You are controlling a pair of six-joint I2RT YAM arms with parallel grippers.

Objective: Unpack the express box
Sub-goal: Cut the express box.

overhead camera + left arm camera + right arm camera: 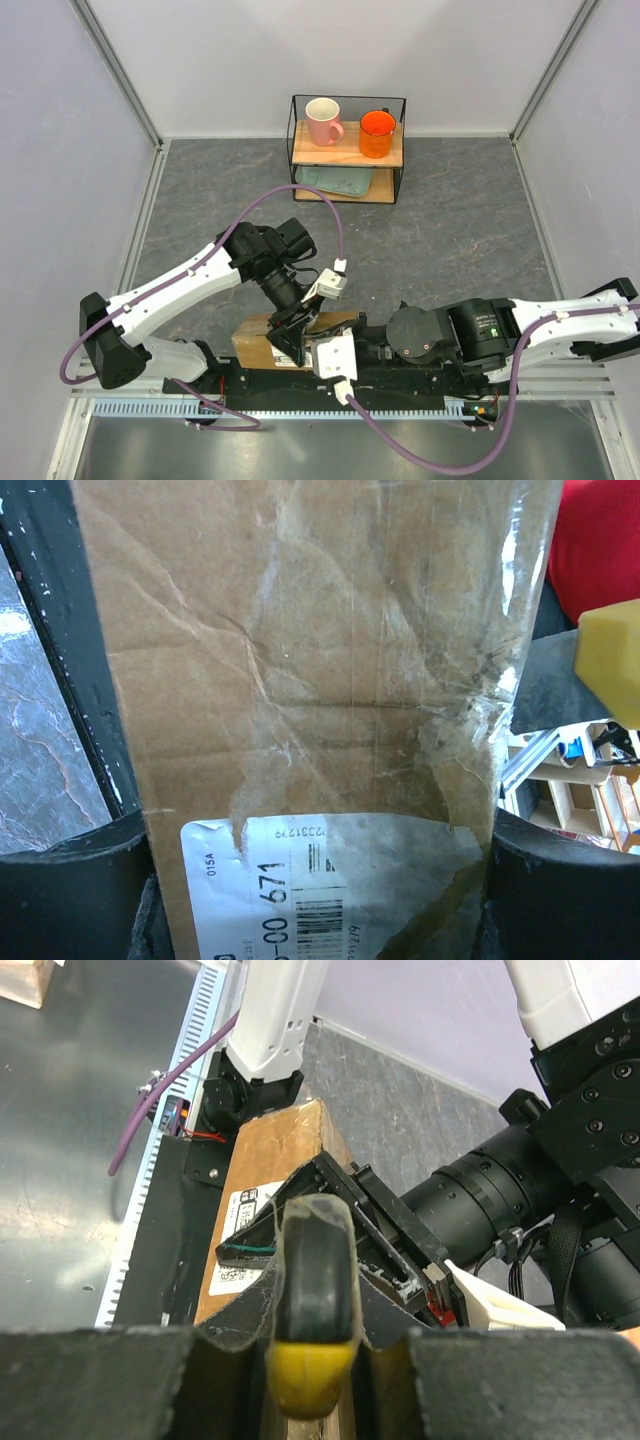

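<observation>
The express box [254, 341], brown cardboard with a white label [330, 890] and crumpled clear tape, is held up in the air at the near edge between the arm bases. My left gripper [293, 335] holds it still. In the left wrist view the box [300, 680] fills the gap of the left gripper [318, 885], both fingers against its sides. My right gripper [315, 1385] is shut on a yellow and black utility knife [315, 1300], which points at the box [270, 1150] close to the left gripper's fingers [385, 1230]. The knife's yellow end [610, 660] shows beside the box's right edge.
A wire shelf [294, 130] stands at the back with a pink mug [323, 120] and an orange mug [377, 133] on top and a teal tray [335, 182] below. The black base rail [400, 380] runs on the near side of the box. Walls close in both sides.
</observation>
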